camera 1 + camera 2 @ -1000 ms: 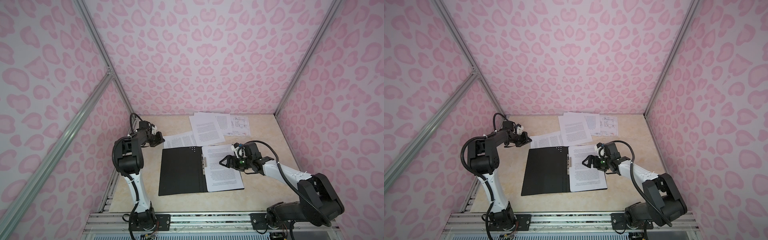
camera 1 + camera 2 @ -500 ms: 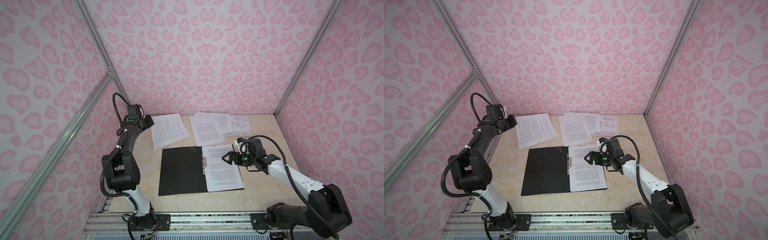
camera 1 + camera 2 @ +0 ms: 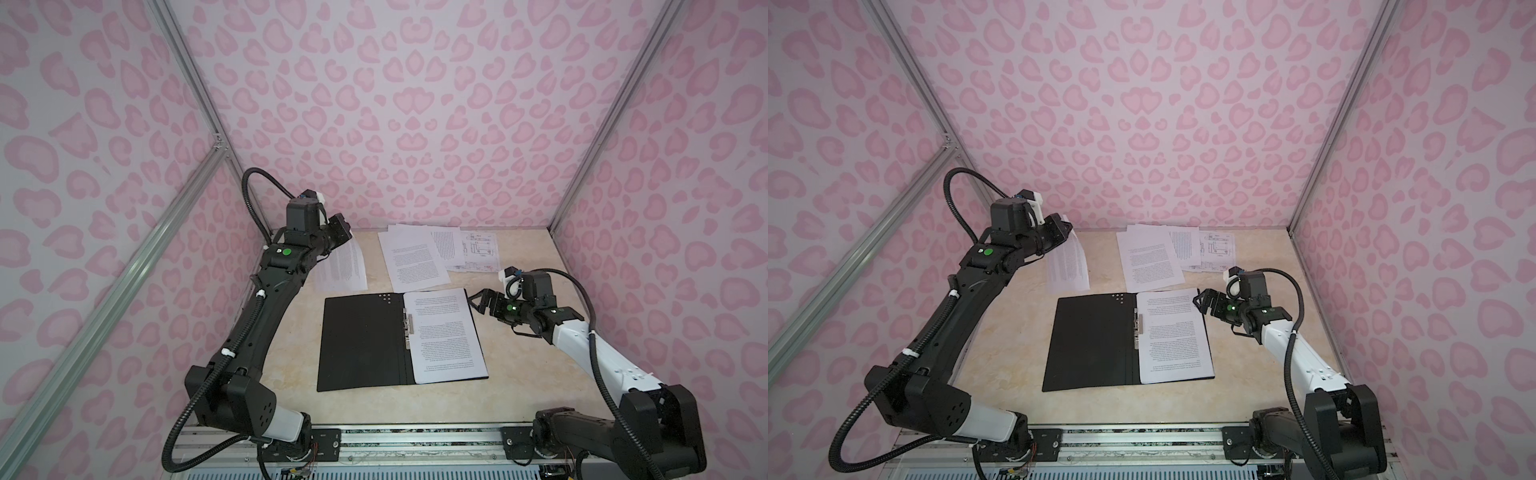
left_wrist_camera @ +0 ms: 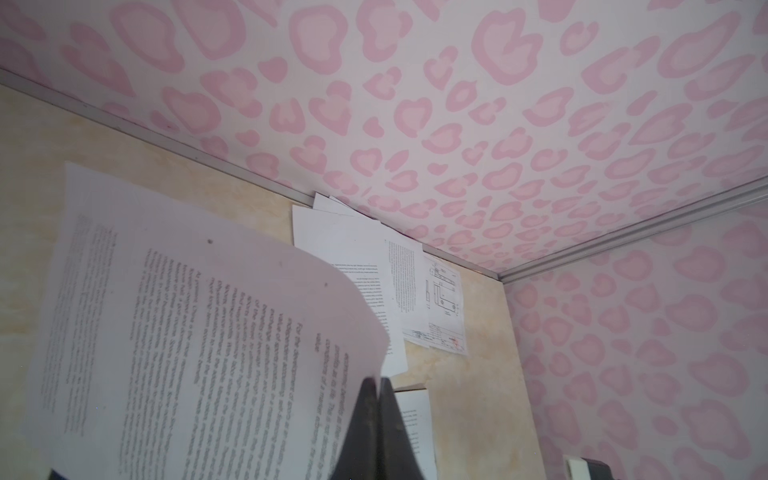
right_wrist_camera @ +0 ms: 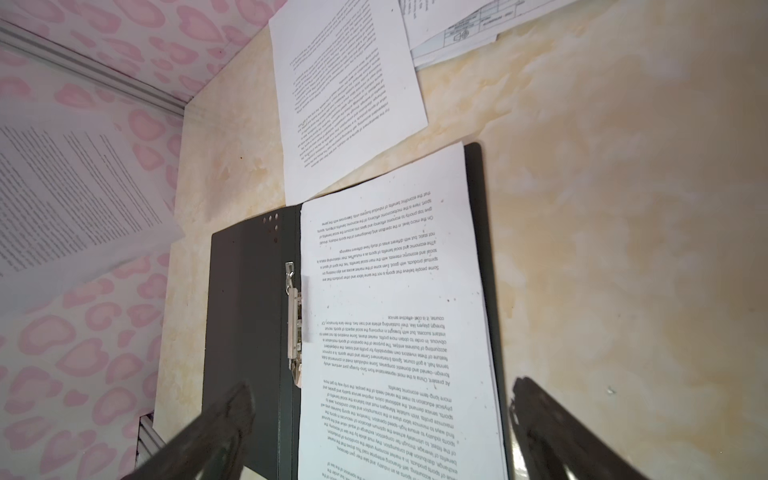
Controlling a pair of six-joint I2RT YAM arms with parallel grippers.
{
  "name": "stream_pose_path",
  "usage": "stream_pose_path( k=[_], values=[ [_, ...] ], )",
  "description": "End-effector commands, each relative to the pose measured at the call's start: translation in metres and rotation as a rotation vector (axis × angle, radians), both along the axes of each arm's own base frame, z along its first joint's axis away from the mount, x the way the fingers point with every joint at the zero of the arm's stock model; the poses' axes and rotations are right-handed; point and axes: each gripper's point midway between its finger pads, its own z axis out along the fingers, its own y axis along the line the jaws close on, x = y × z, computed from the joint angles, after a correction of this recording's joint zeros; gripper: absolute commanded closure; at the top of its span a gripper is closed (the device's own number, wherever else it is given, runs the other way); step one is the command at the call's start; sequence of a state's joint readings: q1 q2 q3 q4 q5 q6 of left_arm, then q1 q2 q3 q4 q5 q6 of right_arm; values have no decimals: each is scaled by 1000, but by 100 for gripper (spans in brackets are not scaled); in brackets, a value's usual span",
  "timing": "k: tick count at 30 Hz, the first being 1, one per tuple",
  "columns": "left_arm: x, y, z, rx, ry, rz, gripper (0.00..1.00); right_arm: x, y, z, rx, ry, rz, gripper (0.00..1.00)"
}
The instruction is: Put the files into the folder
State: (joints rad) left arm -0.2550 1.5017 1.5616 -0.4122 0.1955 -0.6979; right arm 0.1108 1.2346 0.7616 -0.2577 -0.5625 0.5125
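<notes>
1. The right arm rises from the near right corner of the desk [image 3: 519, 374] and reaches low towards the middle; the right gripper [image 3: 478, 302] hangs just beside the right edge of the folder [image 3: 361, 340], close to its far right corner; its fingers [image 5: 226, 419] stand wide apart and hold nothing.
2. The folder lies open and flat mid-desk, black inside up, with a metal clip [image 3: 409, 328] along the spine; its left half is bare; the filed sheet [image 3: 444, 336] – white, dense with black text – covers the right half squarely.
3. Bare desk runs along the near edge and down the right side past the folder; on the left only a narrow strip lies between folder and left arm.
4. The left arm stretches long from the near left corner up the left edge to the far left corner; the left gripper [image 3: 343, 226] is raised above the desk, jaws pinched tight on a corner of the held sheet [image 3: 340, 266]; the sheet curls and droops towards the folder's far left corner – whether its low edge touches the desk I cannot tell.
5. Along the far edge the loose sheets [image 3: 415, 262] overlap; the nearest text page reaches the folder's far edge; the drawing sheet [image 3: 480, 249] lies furthest right.
</notes>
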Motion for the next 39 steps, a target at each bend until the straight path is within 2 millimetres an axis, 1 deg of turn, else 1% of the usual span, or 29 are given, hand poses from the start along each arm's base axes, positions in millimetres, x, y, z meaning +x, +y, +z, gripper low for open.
stream_pose_path(
  k=[1,3,5,7,9,11,12,15,18,21,22,24,25,28,30,32,35,39],
  values=[
    [10,-57,38,-204,-71,-90,96,7,-8,10,94,-13,-46,3],
    [12,-91,47,-271,-76,-159,97,10,-13,14,138,-20,-65,3],
    [12,-125,57,-320,-83,-229,97,10,-17,18,104,-22,-69,3],
    [11,-153,64,-362,-70,-287,97,10,-21,25,69,-36,-70,3],
    [7,-171,72,-407,-67,-326,97,10,-23,30,61,-45,-71,3],
    [2,-176,71,-435,-49,-327,97,10,-23,34,66,-50,-70,3],
    [0,-174,67,-439,-34,-312,97,10,-22,34,73,-51,-69,3],
    [-10,-159,45,-442,14,-248,97,11,-16,34,96,-54,-64,3],
    [-23,-133,9,-389,81,-145,97,10,-6,31,88,-52,-33,3],
    [-40,-99,-38,-268,160,-20,97,6,10,28,13,-47,27,3],
    [-48,-88,-59,-238,196,12,97,5,18,28,3,-44,52,3],
    [-64,-67,-91,-192,250,66,97,2,31,25,4,-35,85,3],
    [-72,-58,-104,-174,268,87,97,1,36,23,8,-29,97,3],
    [-102,-34,-153,-127,368,146,97,-8,54,12,19,-7,135,3],
    [-121,-17,-178,-82,424,192,97,-16,67,1,30,27,162,3],
    [-136,-1,-195,-43,444,233,97,-23,80,-8,55,52,182,3],
    [-152,19,-209,0,432,274,97,-35,102,-23,97,92,213,3],
    [-164,28,-226,37,450,281,97,-41,117,-38,152,133,212,3]
  ],
)
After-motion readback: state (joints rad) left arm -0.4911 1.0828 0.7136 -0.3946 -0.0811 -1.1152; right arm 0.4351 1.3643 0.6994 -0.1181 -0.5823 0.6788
